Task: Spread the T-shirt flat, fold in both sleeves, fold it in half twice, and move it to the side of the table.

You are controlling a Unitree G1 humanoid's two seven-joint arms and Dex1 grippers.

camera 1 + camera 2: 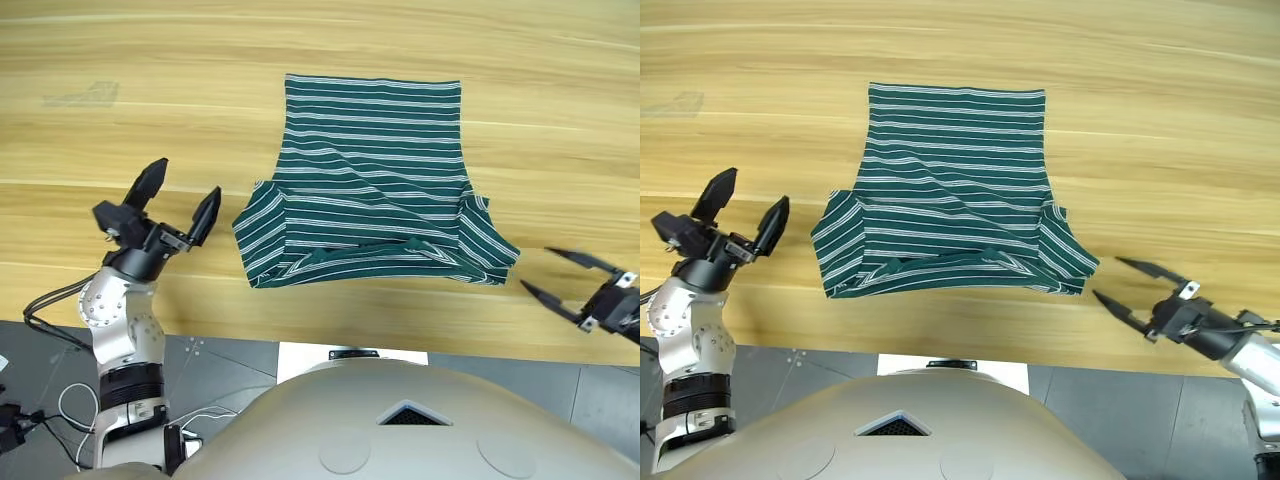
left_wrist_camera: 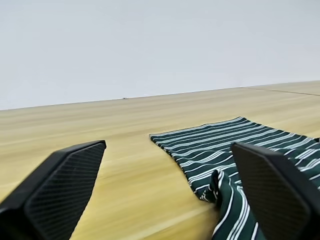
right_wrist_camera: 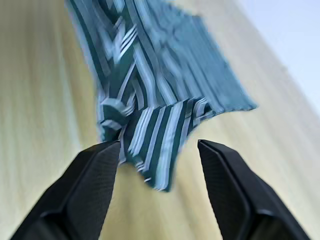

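T-shirt (image 1: 372,170): green striped, lying flat mid-table (image 1: 120,60), sleeves sticking out to both sides | long axis 12–6, hem toward 12, shoulders toward 6 | left hand (image 1: 187,178): released, fingers spread, at shirt's 9 o'clock, apart from it | right hand (image 1: 537,267): released, fingers spread, near shirt's 4 o'clock corner, not touching
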